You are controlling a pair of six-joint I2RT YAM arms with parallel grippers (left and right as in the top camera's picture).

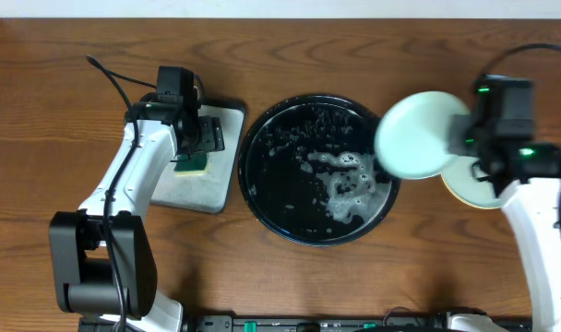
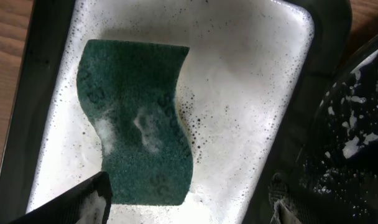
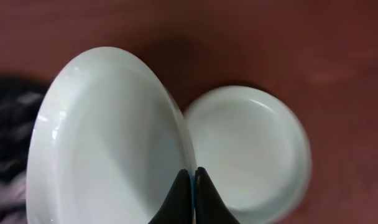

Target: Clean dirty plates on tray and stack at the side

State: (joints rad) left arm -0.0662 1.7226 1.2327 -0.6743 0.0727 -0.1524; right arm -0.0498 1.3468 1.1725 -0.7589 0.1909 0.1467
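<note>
The round black tray (image 1: 262,175) sits mid-table, wet with white foam and holding no plates. My right gripper (image 1: 465,140) is shut on the rim of a pale mint-blue plate (image 1: 415,136), holding it tilted in the air over the tray's right edge. The wrist view shows the fingers (image 3: 192,180) pinching that plate (image 3: 102,143). Another pale plate (image 3: 251,149) lies on the table right of the tray, with a yellow rim (image 1: 467,192) showing under it. My left gripper (image 1: 199,138) is open and empty over a green sponge (image 2: 136,124).
The sponge (image 1: 196,164) lies in a rectangular grey tray (image 1: 211,189) full of soapy water, left of the round tray. Its black rim (image 2: 329,56) nearly touches the round tray (image 2: 360,118). Bare wood table lies around.
</note>
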